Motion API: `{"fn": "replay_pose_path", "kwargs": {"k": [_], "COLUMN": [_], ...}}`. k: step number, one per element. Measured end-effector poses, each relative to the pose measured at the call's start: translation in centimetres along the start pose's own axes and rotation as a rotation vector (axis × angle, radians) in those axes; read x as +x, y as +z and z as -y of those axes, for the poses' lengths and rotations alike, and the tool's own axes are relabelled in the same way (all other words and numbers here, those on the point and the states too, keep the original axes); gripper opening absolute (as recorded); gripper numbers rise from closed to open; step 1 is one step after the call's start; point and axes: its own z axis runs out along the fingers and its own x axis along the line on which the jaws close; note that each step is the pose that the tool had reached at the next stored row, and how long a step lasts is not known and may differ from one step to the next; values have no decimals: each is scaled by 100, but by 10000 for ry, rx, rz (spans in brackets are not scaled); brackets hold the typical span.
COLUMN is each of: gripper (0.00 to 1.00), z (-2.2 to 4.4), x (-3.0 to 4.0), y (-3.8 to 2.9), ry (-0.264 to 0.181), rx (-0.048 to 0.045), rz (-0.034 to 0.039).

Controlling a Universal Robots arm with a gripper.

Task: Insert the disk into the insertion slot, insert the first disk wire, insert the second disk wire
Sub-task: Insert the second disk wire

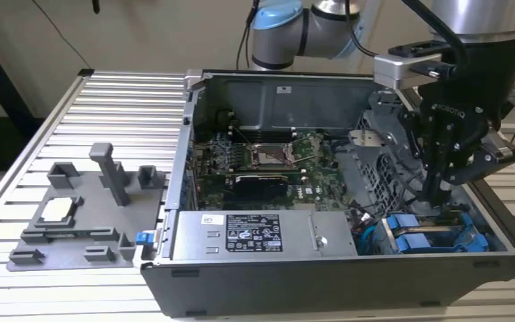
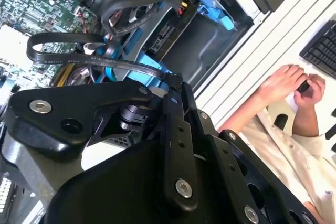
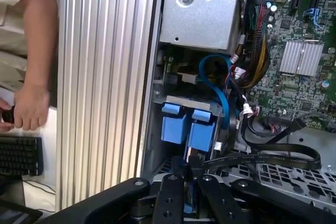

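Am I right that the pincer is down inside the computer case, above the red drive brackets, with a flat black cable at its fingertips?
Nearly: the drive brackets are blue, not red, as the exterior view shows. The pincer is down inside the computer case, and the flat black cable lies at its fingertips.

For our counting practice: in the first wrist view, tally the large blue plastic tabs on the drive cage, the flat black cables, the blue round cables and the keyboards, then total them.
Large blue plastic tabs: 2
Flat black cable: 1
Blue round cable: 1
Keyboard: 1
Total: 5

Ribbed aluminium table (image 1: 105,100) before a plain beige wall (image 1: 150,33), black keyboard (image 3: 20,156) alongside.
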Motion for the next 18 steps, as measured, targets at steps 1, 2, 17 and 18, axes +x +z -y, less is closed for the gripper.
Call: {"fn": "replay_pose_path", "kwargs": {"k": [1,2,17,18], "gripper": [16,16,16,16], "z": [16,32,111,110], "x": [13,25,82,85], "y": [6,12,42,42], "ry": [-5,-10,37,60], "rx": [-18,-34,-44,-28], "rz": [5,8,516,644]}}
